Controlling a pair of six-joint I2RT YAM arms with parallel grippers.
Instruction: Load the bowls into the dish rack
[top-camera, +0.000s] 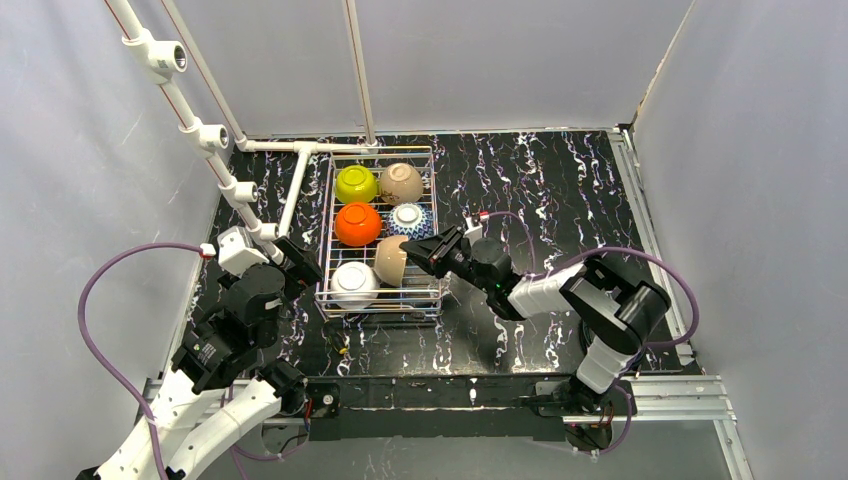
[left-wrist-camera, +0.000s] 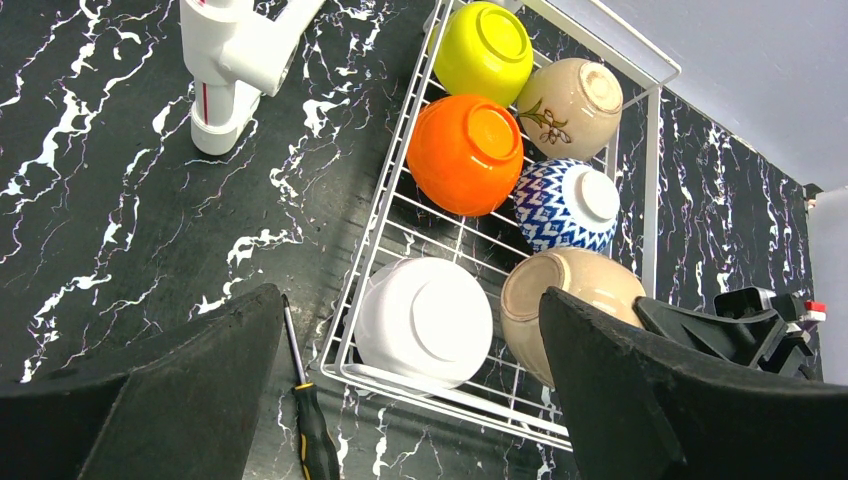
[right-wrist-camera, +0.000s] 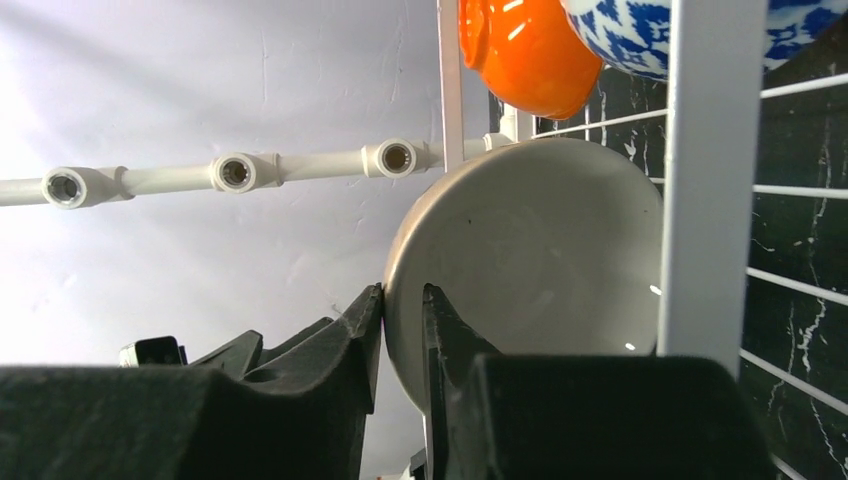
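Orange bowl (left-wrist-camera: 465, 152); blue-white bowl (left-wrist-camera: 565, 205), apparently chevron-patterned.

Black marbled table (top-camera: 540, 180) carries dish rack (left-wrist-camera: 450, 400), screwdriver (left-wrist-camera: 312, 435), white pipe frame (left-wrist-camera: 225, 80)

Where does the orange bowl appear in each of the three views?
Top external: the orange bowl sits in the dish rack's middle row, left side.
Left wrist: upper centre, in the rack.
Right wrist: at the top edge, cut off by the frame.
Shared landmark: the blue-and-white bowl beside it in every view.
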